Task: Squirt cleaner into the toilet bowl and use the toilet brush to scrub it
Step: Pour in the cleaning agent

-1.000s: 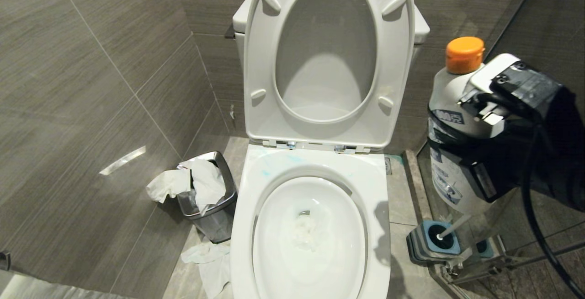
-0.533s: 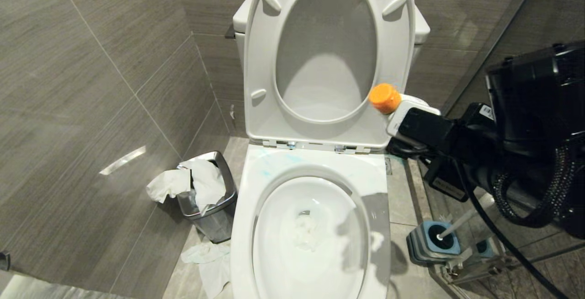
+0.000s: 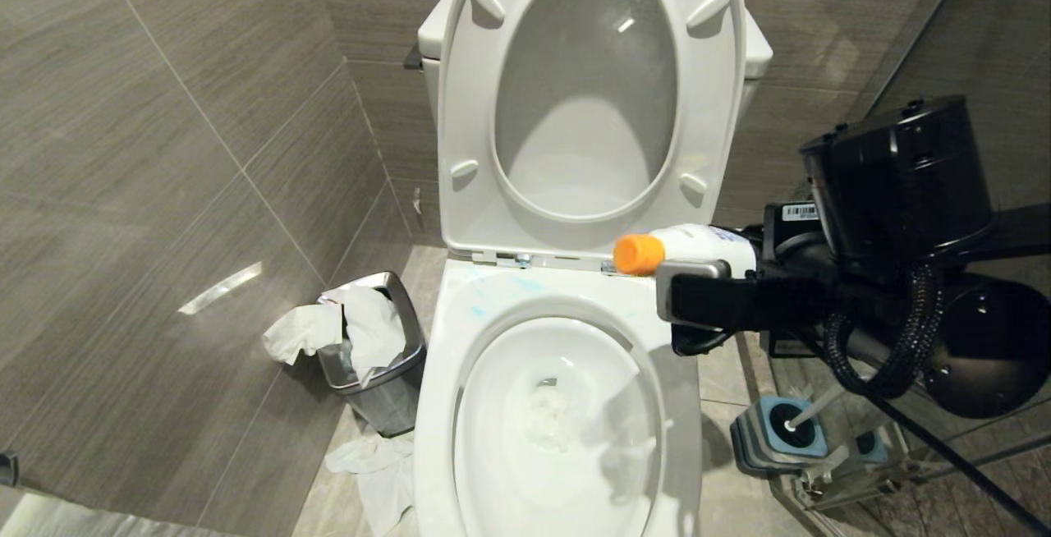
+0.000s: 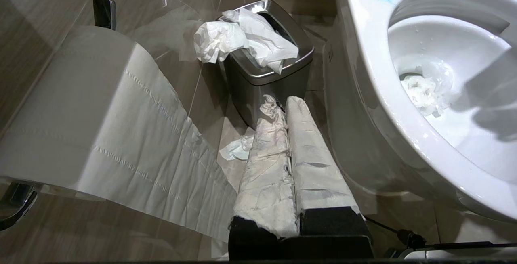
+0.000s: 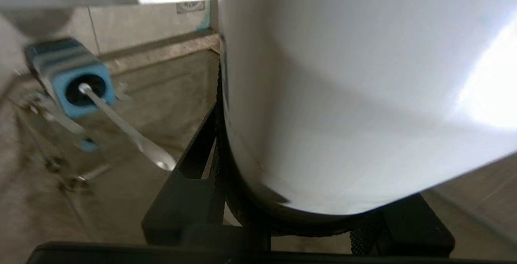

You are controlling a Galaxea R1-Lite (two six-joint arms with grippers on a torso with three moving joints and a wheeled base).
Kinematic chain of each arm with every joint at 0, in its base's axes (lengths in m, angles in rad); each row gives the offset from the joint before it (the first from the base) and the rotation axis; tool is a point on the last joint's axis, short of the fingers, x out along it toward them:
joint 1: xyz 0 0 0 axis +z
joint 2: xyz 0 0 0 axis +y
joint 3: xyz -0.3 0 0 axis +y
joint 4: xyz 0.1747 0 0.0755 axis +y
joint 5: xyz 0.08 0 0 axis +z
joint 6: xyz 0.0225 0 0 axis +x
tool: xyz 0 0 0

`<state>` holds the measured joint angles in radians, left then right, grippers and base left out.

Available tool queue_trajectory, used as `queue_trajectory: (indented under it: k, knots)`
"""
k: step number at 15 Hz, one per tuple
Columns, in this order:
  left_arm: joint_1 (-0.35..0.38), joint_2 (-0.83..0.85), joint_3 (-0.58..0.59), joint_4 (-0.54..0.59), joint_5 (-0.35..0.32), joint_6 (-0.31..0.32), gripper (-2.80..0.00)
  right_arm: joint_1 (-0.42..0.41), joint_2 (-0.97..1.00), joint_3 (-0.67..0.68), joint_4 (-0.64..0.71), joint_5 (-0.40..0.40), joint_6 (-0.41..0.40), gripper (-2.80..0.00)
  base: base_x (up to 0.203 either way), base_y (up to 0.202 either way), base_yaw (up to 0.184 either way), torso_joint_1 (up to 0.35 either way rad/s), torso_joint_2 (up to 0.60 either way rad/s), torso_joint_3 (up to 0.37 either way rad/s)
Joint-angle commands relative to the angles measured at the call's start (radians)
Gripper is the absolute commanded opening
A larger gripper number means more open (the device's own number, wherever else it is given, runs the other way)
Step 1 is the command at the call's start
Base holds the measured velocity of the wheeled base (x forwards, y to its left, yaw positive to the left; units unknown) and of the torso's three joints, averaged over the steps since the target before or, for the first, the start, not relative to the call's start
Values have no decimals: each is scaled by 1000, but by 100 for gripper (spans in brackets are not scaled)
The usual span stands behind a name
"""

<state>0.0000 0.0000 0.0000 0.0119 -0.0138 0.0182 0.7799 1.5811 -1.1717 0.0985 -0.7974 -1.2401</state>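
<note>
A white bottle (image 3: 708, 245) with an orange cap (image 3: 639, 254) lies level in my right gripper (image 3: 708, 273), which is shut on it. The cap points at the back right of the toilet bowl's rim (image 3: 433, 438), near the hinges. In the right wrist view the bottle (image 5: 343, 94) fills the space between the jaws. Faint blue smears of cleaner (image 3: 493, 286) mark the back rim. White paper (image 3: 550, 418) floats in the bowl's water. The toilet brush (image 3: 814, 408) stands in its blue-topped holder (image 3: 776, 436) on the floor to the right. My left gripper (image 4: 282, 104) is shut and paper-wrapped, parked beside the bowl.
A steel waste bin (image 3: 386, 389) stuffed with tissue stands left of the toilet, and more tissue (image 3: 374, 463) lies on the floor. A toilet roll (image 4: 80, 106) hangs near my left gripper. The seat and lid (image 3: 591, 102) stand raised. A glass partition (image 3: 920, 44) is on the right.
My right gripper has rolled the bottle from upright to level and carried it left and down, from beside the partition to the bowl's back right rim. The left arm has stayed still.
</note>
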Motion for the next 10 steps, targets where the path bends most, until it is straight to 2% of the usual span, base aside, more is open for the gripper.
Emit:
queue_trajectory:
  k: [1,3,7,10]
  knots:
    - [0,0,0,0,0,0,-280,-4,20,-1,0,-18,-92,-280,0,0,0,0,0,0]
    - [0,2,0,0,0,2,-280,-4,49,-11,-2,-58,-128,-280,0,0,0,0,0,0]
    - [0,0,0,0,2,-1,-280,-2,125,-38,-25,-142,-145,-280,0,0,0,0,0,0]
    - [1,1,0,0,2,0,-280,4,183,-41,-111,-215,-166,-280,0,0,0,0,0,0]
